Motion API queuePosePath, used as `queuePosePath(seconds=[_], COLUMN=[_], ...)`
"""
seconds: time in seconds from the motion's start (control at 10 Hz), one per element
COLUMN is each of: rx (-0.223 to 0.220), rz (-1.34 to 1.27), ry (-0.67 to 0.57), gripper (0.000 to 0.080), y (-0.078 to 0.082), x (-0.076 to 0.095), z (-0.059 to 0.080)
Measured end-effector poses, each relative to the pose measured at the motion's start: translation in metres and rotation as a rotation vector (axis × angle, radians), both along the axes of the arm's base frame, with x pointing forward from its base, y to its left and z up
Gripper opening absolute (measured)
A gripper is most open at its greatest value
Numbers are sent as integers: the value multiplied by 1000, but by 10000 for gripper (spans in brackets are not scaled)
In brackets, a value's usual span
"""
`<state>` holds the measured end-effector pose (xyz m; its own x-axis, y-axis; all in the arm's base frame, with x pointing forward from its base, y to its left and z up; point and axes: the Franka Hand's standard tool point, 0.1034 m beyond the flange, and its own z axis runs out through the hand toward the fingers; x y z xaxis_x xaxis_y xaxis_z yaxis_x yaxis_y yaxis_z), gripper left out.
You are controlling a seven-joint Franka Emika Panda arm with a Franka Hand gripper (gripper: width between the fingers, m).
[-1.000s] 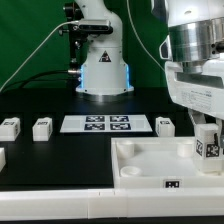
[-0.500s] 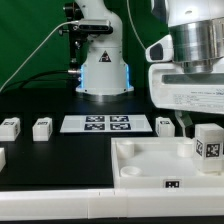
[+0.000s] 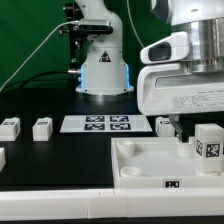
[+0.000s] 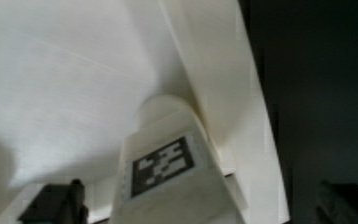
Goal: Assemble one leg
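Small white plastic block-shaped leg stands upright in near-right corner of large white square tray-like tabletop. Gripper just left of leg; finger spread unclear.

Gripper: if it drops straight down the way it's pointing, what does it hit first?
Most likely the small white tagged leg standing upright in the white tray-like tabletop; the wrist view shows it directly between the gripper fingers, which are apart. How far below is unclear.
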<state>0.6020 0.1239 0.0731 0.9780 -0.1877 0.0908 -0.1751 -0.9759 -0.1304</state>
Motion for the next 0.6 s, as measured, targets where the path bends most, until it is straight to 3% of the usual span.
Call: queuePosePath(seconds=[0.3, 0.4, 0.5, 0.6], rx=[-47, -45, -45, -45], rz=[312, 304, 303, 304], ry=[-34, -34, -34, -34], gripper=[649, 649, 551, 403], y=[-5, -6, -7, -7], x=[1, 1, 1, 1], z=[0, 0, 0, 0])
